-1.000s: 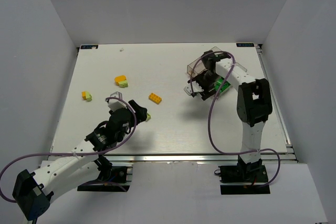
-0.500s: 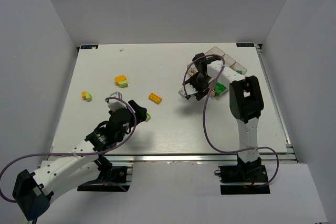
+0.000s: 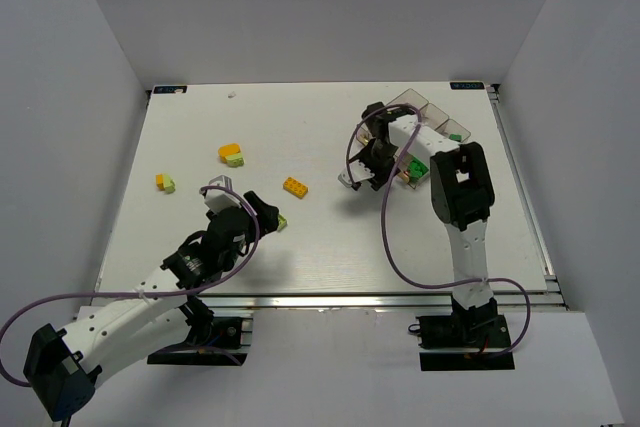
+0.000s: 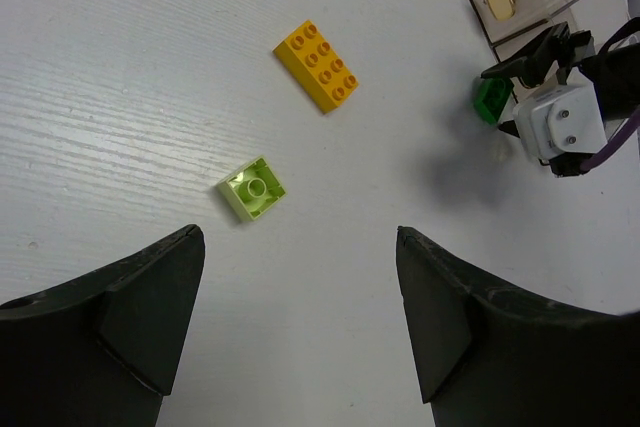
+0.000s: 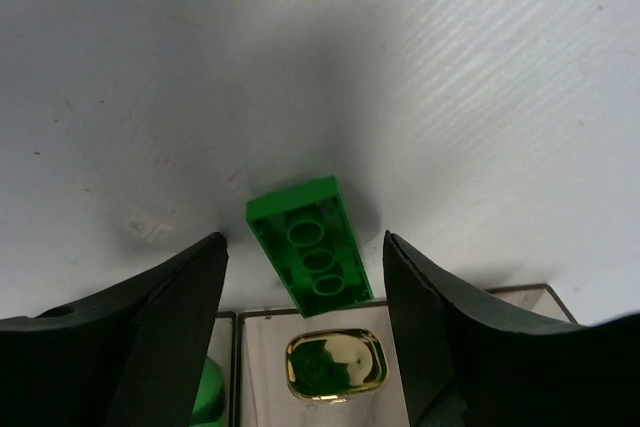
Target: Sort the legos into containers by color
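A dark green lego (image 5: 310, 247) lies upside down on the table, one end at the rim of the containers (image 5: 400, 297). My right gripper (image 5: 305, 236) is open and straddles it, with a gap between each finger and the brick. In the top view this gripper (image 3: 368, 162) sits at the left end of the clear containers (image 3: 428, 109). My left gripper (image 4: 300, 232) is open and empty, just short of a pale lime lego (image 4: 253, 188). An orange lego (image 4: 318, 65) lies beyond it. From above, the left gripper (image 3: 260, 211) is beside the lime lego (image 3: 283, 221).
An orange-and-lime lego pair (image 3: 231, 154) and a smaller pair (image 3: 165, 183) lie at the table's left. Green pieces (image 3: 414, 165) show by the bins. A gold patch (image 5: 335, 362) marks one bin's floor. White walls enclose the table; purple cables loop off both arms.
My right gripper has come down at the left end of the bins, and its jaws have narrowed a little. The left arm has not moved.
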Action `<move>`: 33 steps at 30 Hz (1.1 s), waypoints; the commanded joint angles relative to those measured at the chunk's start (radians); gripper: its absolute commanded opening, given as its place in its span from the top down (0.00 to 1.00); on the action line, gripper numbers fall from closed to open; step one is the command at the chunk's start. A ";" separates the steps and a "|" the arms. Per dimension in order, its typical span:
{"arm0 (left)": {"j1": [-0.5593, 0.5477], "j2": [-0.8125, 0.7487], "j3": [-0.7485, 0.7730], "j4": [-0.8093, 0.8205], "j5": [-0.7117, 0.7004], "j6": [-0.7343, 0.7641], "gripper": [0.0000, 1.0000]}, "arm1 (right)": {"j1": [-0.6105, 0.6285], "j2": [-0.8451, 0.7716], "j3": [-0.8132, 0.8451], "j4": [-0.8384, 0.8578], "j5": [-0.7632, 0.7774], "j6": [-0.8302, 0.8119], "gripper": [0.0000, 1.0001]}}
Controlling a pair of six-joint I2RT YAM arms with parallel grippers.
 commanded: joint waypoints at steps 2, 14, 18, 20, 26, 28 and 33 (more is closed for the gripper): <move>0.004 0.001 0.014 0.003 -0.010 -0.002 0.13 | 0.011 0.026 0.051 -0.081 0.023 -0.459 0.32; 0.005 -0.025 0.002 -0.015 -0.022 -0.010 0.13 | 0.026 0.035 0.053 -0.153 0.012 -0.439 0.65; 0.005 -0.024 0.002 -0.012 -0.026 -0.010 0.12 | 0.031 -0.043 -0.029 -0.136 -0.088 -0.405 0.73; 0.005 -0.019 0.007 -0.007 -0.026 -0.011 0.12 | 0.034 -0.072 -0.059 -0.133 -0.141 -0.367 0.78; 0.007 0.012 0.065 -0.024 -0.061 -0.076 0.08 | 0.043 -0.215 -0.073 -0.102 -0.400 -0.050 0.90; 0.008 0.027 0.093 -0.039 -0.076 -0.103 0.06 | 0.042 -0.256 -0.099 -0.057 -0.477 0.148 0.91; 0.060 0.114 0.230 -0.141 -0.044 -0.142 0.02 | 0.034 -0.393 -0.174 0.134 -0.521 0.579 0.93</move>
